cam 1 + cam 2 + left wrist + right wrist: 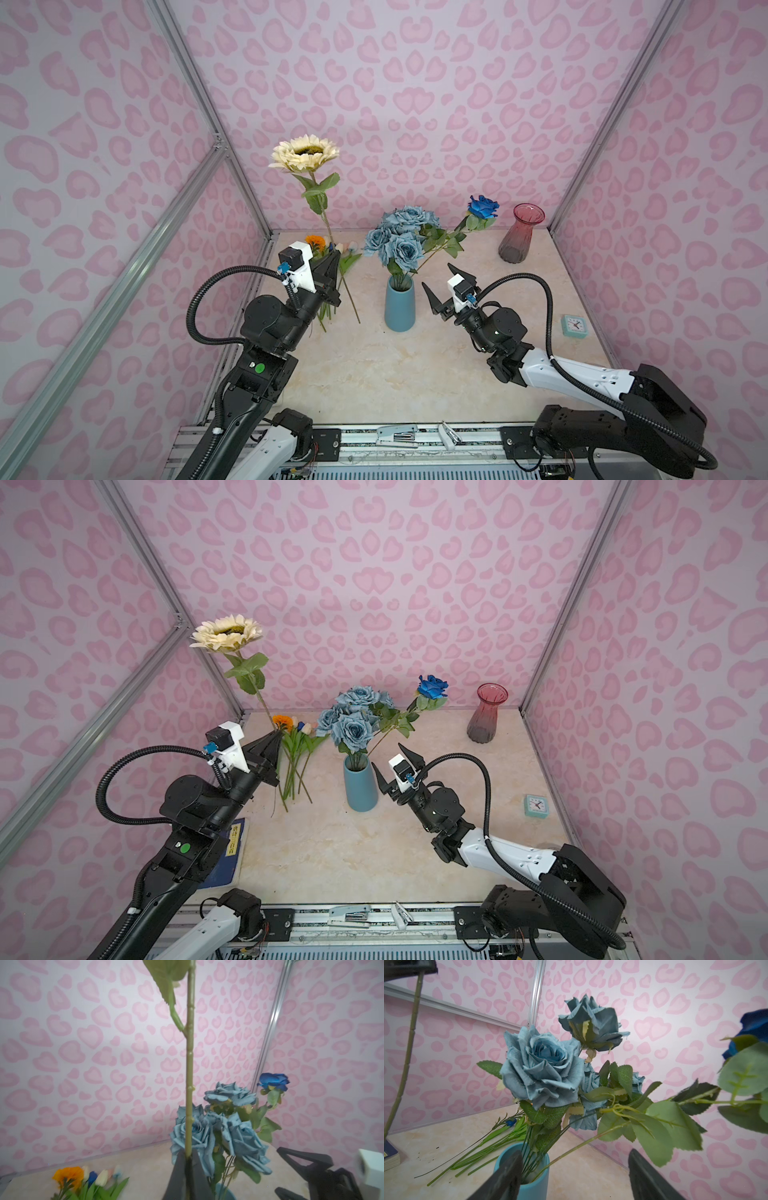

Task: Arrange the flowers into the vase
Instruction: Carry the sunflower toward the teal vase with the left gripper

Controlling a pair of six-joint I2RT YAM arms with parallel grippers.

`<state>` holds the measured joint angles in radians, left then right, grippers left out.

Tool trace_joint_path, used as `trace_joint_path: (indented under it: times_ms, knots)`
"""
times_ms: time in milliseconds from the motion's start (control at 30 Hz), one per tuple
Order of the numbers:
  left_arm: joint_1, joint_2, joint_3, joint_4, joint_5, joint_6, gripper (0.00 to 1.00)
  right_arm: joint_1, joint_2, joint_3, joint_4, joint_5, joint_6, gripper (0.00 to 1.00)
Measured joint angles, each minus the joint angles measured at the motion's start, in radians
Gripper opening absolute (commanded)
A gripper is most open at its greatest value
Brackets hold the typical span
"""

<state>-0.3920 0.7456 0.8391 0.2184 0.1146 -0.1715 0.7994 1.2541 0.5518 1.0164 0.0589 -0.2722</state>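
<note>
Pink heart-print walls (415,83) box in a pale marble counter (374,374). L pincer (276,737) is clenched on the cream sunflower (304,154), held upright w/ its head high against the back wall, left of the blue vase (400,307). L wrist view shows its stem (188,1084) pinched btwn both fingers. R pincer (437,276) is released, jaws spread wide, gripping nothing, just right of the blue vase near its mouth. That vase stands mid-counter & holds the dusty-blue rose bunch (401,239) plus the bright blue rose (483,206), whose long stem leans out to the right. Red glass vase (521,235) stands upright at the back right, well apart from the flowers. Other flowers lie loose on the counter at the back left, beside the L pincer: orange marigold (283,721) & small tulips (301,728), stems pointing toward the front. Dark blue book (232,850) lies at the left edge, partly under the L arm. Small teal clock (575,325) sits near the right edge.
</note>
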Motion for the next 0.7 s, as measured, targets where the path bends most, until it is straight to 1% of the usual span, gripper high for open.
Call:
trace_joint_path:
  times_ms: [100,200,300,467,600,700]
  knots:
    - [-0.006,0.043,0.023,0.079,0.095,-0.021,0.00,0.003,0.000,0.004,0.011,0.000,0.000,0.79]
    - [-0.013,0.053,0.004,0.172,0.157,-0.038,0.00,0.004,-0.001,0.004,0.011,-0.003,0.000,0.79]
    - [-0.014,0.080,-0.012,0.280,0.177,-0.046,0.00,0.004,-0.003,0.003,0.014,-0.007,-0.004,0.79]
    - [-0.014,0.171,-0.012,0.434,0.219,-0.064,0.00,0.005,0.002,0.003,0.017,-0.008,-0.011,0.79]
    - [-0.017,0.235,-0.016,0.570,0.222,-0.066,0.00,0.006,0.020,0.006,0.028,-0.008,-0.014,0.79]
    - [-0.019,0.280,-0.016,0.633,0.219,-0.063,0.00,0.006,0.031,0.016,0.041,-0.011,-0.025,0.79]
